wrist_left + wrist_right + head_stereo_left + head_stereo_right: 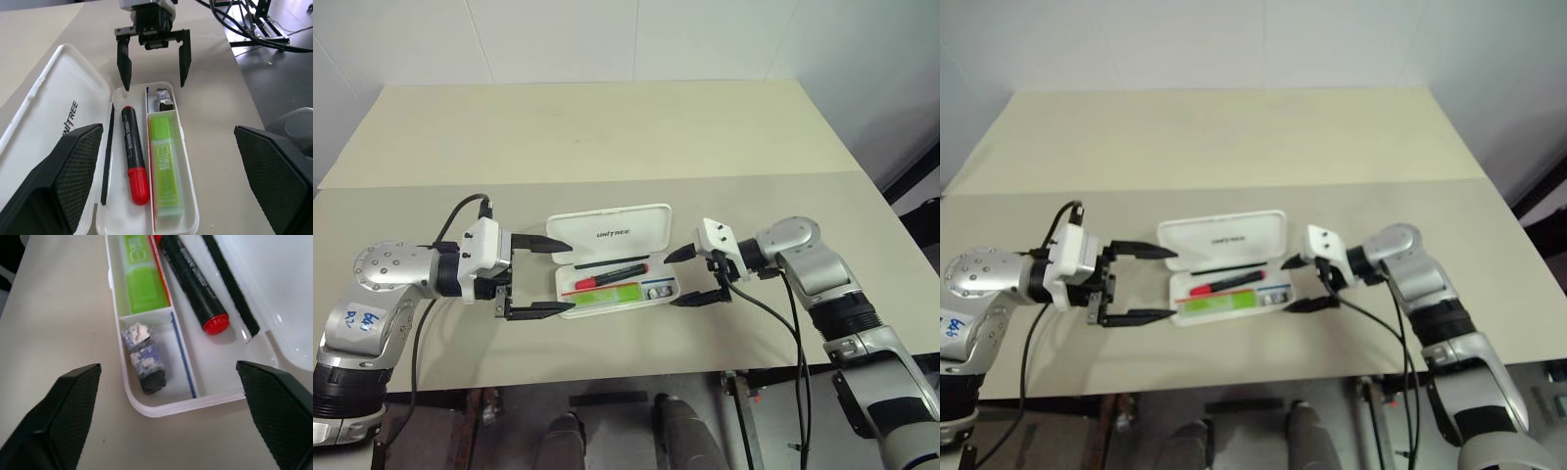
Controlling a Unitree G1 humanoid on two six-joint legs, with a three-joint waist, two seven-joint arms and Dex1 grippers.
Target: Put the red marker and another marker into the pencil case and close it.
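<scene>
Since both the red marker (612, 278) and the green marker (607, 295) already lie lengthwise in the pencil case (607, 235) on the bench (607, 127), closing is what's left imo. Lid lies folded back along the far side, hinge running left-right. Left end effector (536, 277) and right end effector (697, 276) bracket the short ends, both spread wide and holding nothing, about equally near.

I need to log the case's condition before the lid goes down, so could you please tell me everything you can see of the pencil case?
The pencil case is a white, hard-looking plastic box with rounded corners, lying open on the table, its hinged lid laid back showing dark lettering. A divider splits the tray: the red marker lies in the lid-side channel, the green marker in the other, a small dark object beyond it. Both open tools, left and right, flank its ends without touching.
</scene>
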